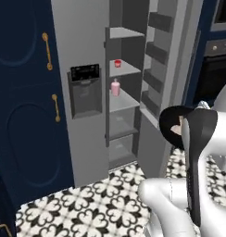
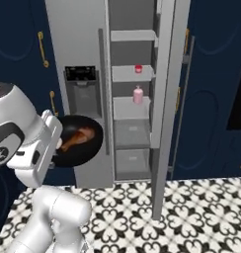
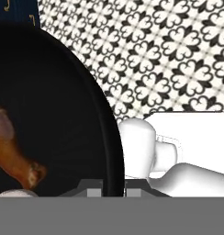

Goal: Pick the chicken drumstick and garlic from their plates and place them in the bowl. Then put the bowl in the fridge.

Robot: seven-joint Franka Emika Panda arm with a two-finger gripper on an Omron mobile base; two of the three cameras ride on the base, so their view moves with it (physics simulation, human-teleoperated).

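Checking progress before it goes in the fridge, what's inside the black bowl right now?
The chicken drumstick lies inside the bowl. A pale sliver at the hand view's bottom edge may be the garlic; the robot's arm hides the bowl's near side.

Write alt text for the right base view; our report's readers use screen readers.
The robot arm holds a black bowl with a drumstick in it, in front of the grey fridge. The fridge door stands open, showing white shelves with a pink bottle and a small red item. The floor is black-and-white patterned tile.
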